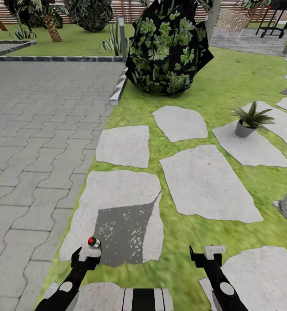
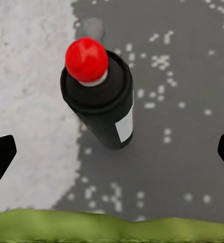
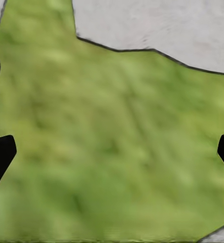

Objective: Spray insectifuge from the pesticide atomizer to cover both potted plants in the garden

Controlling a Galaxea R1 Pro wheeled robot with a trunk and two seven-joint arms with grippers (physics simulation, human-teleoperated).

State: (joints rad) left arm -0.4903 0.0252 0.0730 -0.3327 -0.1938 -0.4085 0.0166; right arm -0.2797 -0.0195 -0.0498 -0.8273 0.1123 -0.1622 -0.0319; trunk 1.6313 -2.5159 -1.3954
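The pickup step is in hand: the left gripper (image 2: 112,152) hangs wide open above the spray bottle (image 2: 99,91), which stands at 7 o'clock on a stepping stone (image 1: 117,207), so next it should probably lower and close, while the right gripper (image 3: 112,152) waits wide open over grass (image 3: 107,152).

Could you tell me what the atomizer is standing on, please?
The atomizer stands on a grey stepping stone, inside its darker speckled patch, with lawn bordering the stone. The spot directly beneath the bottle's base is covered.

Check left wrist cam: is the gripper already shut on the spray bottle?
No. The left gripper is open, its fingers wide apart, with the spray bottle standing untouched on the stepping stone between them.
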